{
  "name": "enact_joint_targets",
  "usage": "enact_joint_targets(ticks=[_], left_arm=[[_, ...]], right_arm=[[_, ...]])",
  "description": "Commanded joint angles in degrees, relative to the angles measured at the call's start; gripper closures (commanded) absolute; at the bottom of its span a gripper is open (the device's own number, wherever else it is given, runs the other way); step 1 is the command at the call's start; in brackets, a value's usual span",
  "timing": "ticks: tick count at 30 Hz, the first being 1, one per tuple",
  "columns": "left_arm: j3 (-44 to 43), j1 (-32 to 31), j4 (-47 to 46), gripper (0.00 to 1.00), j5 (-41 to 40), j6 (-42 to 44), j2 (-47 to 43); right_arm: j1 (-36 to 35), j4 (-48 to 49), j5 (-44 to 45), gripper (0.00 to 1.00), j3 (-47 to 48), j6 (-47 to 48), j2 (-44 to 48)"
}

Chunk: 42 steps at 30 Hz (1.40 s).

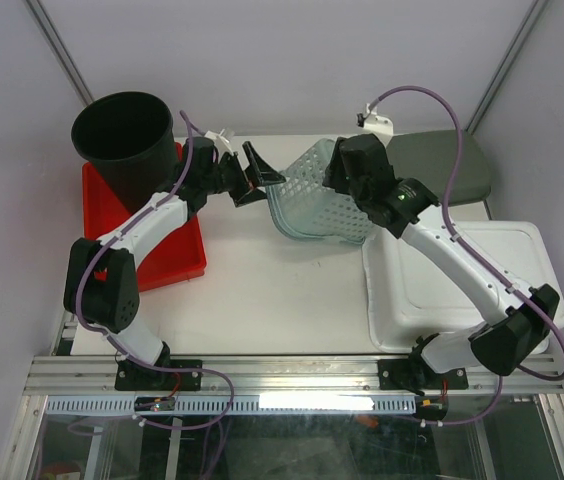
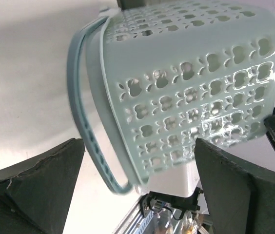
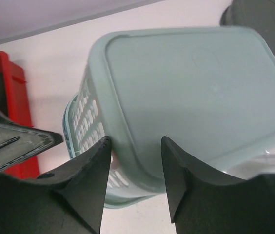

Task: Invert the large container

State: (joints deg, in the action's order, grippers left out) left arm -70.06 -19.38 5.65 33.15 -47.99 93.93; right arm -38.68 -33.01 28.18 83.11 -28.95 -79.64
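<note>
Table (image 1: 262,300) shows basket (image 1: 317,200) tipped sideways (bucket (image 1: 122,140) on red tray (image 1: 177,262)).

White table (image 1: 292,290) between pale lilac walls (image 1: 262,60), aluminium rail (image 1: 292,373) in front.

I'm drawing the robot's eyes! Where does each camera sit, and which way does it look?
Top external: fixed above and behind, looking down on the table; the left arm and right arm show whole.
Left wrist: rides the left arm, facing the basket, its holey side; the left gripper fingers fill the lower corners.
Right wrist: rides the right arm, facing the basket's solid bottom; the right gripper fingers straddle its edge.
Shared: all three see the basket; top and right wrist both see the red tray.
</note>
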Motion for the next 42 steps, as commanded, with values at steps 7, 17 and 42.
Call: enact_joint_targets(ticks=[7, 17, 42], left_arm=[[-1.4, 1.7, 4.0, 0.01, -3.6, 6.6, -4.3], [-6.3, 2.7, 6.8, 0.01, -3.6, 10.5, -3.9], [-22.2, -4.7, 15.6, 0.01, -3.0, 21.2, 11.8]], right_arm=[[2.0, -1.9, -2.0, 0.51, -3.0, 0.4, 2.5], [3.0, -3.4, -5.2, 0.31, -3.9, 1.7, 6.4], [24.2, 10.0, -30.7, 0.82, 3.5, 0.0, -21.3]])
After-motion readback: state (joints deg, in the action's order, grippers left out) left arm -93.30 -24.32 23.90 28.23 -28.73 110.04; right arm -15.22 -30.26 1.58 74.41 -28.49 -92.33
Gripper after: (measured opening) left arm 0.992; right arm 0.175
